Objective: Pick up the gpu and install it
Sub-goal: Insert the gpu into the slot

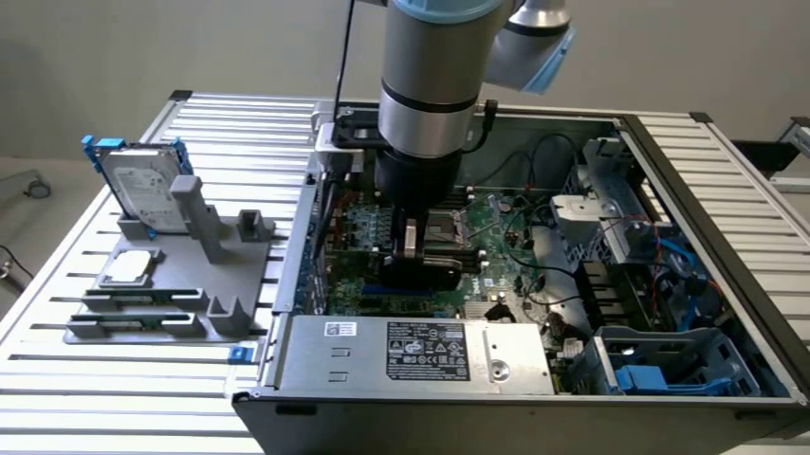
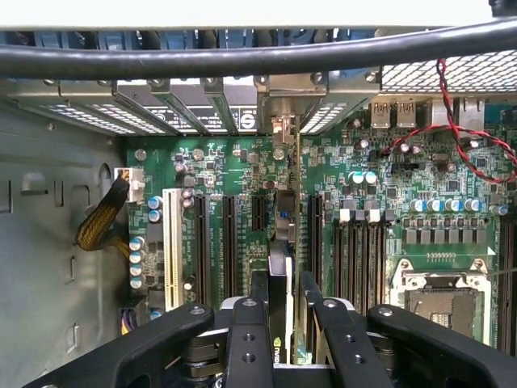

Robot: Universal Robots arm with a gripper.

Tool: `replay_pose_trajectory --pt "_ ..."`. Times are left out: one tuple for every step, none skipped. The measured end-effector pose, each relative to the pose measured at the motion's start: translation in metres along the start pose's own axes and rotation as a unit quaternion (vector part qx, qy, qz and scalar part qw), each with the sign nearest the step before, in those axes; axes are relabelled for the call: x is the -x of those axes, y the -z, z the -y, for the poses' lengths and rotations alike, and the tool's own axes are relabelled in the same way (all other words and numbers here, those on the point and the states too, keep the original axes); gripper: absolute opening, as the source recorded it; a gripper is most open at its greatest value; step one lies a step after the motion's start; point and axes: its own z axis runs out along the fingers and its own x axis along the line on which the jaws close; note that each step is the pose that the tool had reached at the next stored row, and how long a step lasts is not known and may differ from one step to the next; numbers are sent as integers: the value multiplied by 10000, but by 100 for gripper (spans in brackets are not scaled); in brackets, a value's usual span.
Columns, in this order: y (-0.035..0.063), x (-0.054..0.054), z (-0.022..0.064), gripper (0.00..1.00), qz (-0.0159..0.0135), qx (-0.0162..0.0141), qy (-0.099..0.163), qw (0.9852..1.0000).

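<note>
My gripper (image 1: 419, 245) reaches down inside the open computer case (image 1: 708, 180), just over the green motherboard (image 1: 500, 248). It is shut on the gpu (image 1: 419, 275), whose glossy black shroud shows below the fingers. In the wrist view the gpu (image 2: 280, 255) stands edge-on between the two black fingers (image 2: 259, 284), and the gripper (image 2: 283, 284) holds it over a black expansion slot (image 2: 258, 214). The card's silver end bracket (image 2: 279, 109) sits among the rear slot covers (image 2: 186, 101). Whether the card is seated in the slot is hidden.
Outside the case at the exterior view's left, a grey fixture (image 1: 165, 280) holds a silver hard drive in a blue frame (image 1: 137, 185). The power supply (image 1: 412, 351) lies in front. Long black memory slots (image 2: 359, 259), the CPU socket (image 2: 440, 295), red-black wires (image 2: 472, 141) and a thick black cable (image 2: 258, 58) flank the card.
</note>
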Motion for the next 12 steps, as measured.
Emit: replay_pose_trajectory --pt "1 0 0 26 4 0 1 10000" --pt "0 0 0 26 7 0 1 10000" --pt "1 1 0 26 9 0 1 10000" --pt "1 1 0 26 9 0 2 10000" --pt "1 1 0 26 10 0 2 10000" --pt "1 1 0 26 9 0 3 10000" --pt "-1 1 0 26 8 1 3 10000" --pt "-5 1 0 26 9 1 4 10000" --pt "-10 1 1 26 9 0 5 10000" --pt "-15 1 1 26 9 0 6 10000" --pt "-20 0 1 26 8 1 7 10000" --pt "-25 0 1 26 7 2 8 10000"
